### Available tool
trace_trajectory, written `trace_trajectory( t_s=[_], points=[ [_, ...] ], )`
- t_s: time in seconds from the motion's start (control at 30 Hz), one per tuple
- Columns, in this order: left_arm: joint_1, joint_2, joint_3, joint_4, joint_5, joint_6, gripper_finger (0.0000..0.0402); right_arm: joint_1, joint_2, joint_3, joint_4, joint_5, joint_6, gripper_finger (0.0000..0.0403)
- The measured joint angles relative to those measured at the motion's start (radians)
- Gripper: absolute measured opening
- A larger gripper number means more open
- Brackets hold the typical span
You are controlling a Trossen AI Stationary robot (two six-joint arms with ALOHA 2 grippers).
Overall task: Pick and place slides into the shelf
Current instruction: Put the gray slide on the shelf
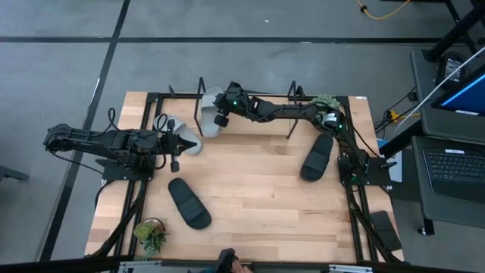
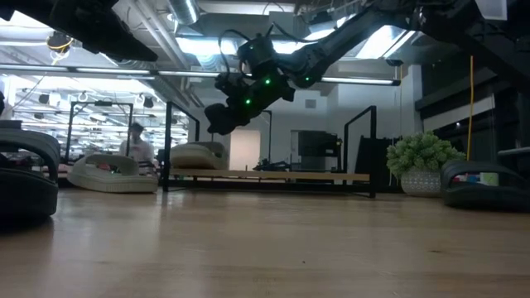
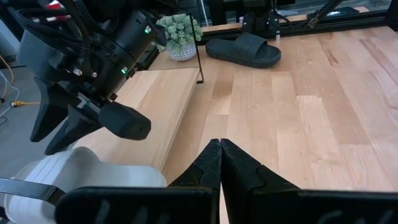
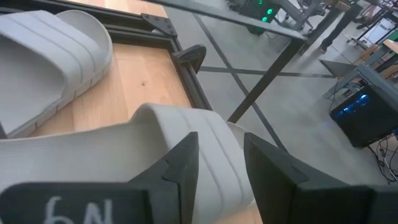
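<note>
Held grey slide (image 1: 210, 112): sits at the far-left end of the shelf, long axis running from far to near across the shelf, its strap end showing in the right wrist view between the fingers.
Right gripper (image 1: 221, 120): reaches in from the right across the shelf; fingers (image 4: 180, 165) part open, one on each side of the grey strap. Whether they press it or merely straddle it cannot be told.
Second grey slide (image 1: 184, 137): on the table just off the shelf's left near corner, beside the left gripper; long axis roughly left to right.
Left gripper (image 1: 176, 146): high over the table at the left, fingertips pinched together with nothing between them, just beside the second grey slide.
Shelf (image 1: 265, 125): along the table's far edge, wooden base bare to the right of the held slide; black uprights stand at its ends and middle.
Black slide, near (image 1: 189, 202): flat on the table toward the near left, lying on a diagonal, well apart from both grippers.
Black slide, right (image 1: 317, 157): on the table near the right arm's base, tilted on a diagonal.
Open room: bare wood across the table's middle and near right.
Plant (image 1: 151, 234): small pot at the near-left corner.
</note>
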Motion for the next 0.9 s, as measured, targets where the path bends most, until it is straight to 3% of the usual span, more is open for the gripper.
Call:
trace_trajectory(
  t_s=[0.53, 0.77, 0.9],
  points=[
    [0.0, 0.0, 0.0, 0.0, 0.0, 0.0, 0.0, 0.021, -0.016, 0.0, -0.013, 0.009, -0.001, 0.0129],
    [0.0, 0.0, -0.001, 0.002, 0.0, 0.0, 0.0, 0.061, -0.073, 0.0, -0.104, 0.008, -0.032, 0.0129],
    [0.0, 0.0, -0.001, 0.003, 0.0, 0.0, 0.0, 0.079, -0.129, 0.0, -0.158, 0.073, -0.062, 0.0129]
  ],
)
